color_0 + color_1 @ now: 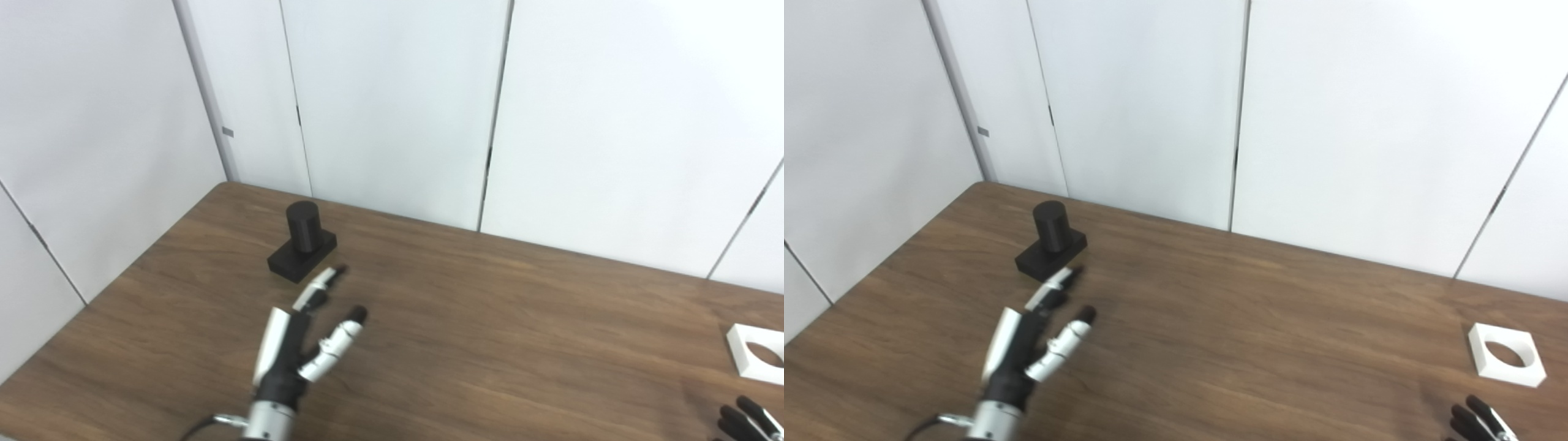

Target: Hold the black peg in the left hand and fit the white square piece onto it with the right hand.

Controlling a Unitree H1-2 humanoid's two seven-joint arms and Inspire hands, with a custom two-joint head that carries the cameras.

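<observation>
Toward the far left of the wooden table [490, 318] stood the black peg [302, 240], an upright cylinder on a flat square base. The white square piece [1507, 354], with its round hole facing up, lay flat near the right edge, well apart from the peg.

The likeliest trouble looked to be at the peg: a fingertip of the reaching hand could nudge the base and slide or tip the peg before the thumb closed, since the base sat loose on smooth wood. A grip taken high on the cylinder would also cover the part the hole must pass over.

The left hand [300, 343] hovered just short of the peg, its fingers [321, 283] spread wide and stretched toward the base, thumb angled out to the right, holding nothing. One fingertip seemed close to the base, though contact could not be judged. Only the dark fingertips of the right hand [1482, 419] showed at the bottom right corner, near the white piece; whether it was spread or closed could not be told.
</observation>
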